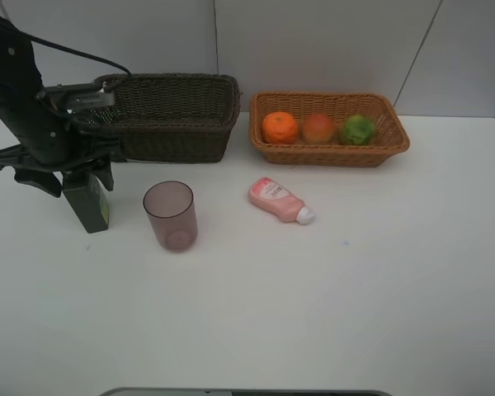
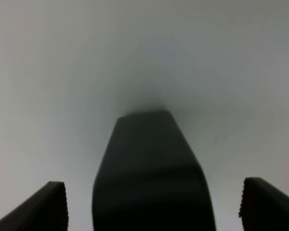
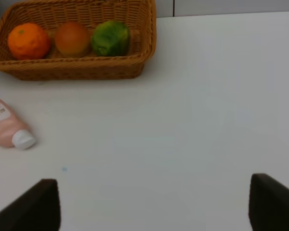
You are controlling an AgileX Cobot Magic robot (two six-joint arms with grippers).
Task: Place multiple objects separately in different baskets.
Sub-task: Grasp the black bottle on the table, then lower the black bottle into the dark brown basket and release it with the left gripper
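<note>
A: Now — left gripper (image 2: 154, 183) straddles the dark green box, jaws wide, no contact visible. Pick step, I'd say.
B: Where's the box?
A: Upright on the table (image 1: 355, 289), just in front of the dark brown basket (image 1: 173, 136). Boxy body, flat top — looks rigid. Next: close squarely, lift clear of the rim.
B: Right gripper (image 3: 154, 182)?
A: Spread apart, holding nothing.

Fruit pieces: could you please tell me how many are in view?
3, in a row in the tan basket: orange left, peach middle, green fruit right, seen from the high camera. The dark basket's inside is partly hidden.
</note>
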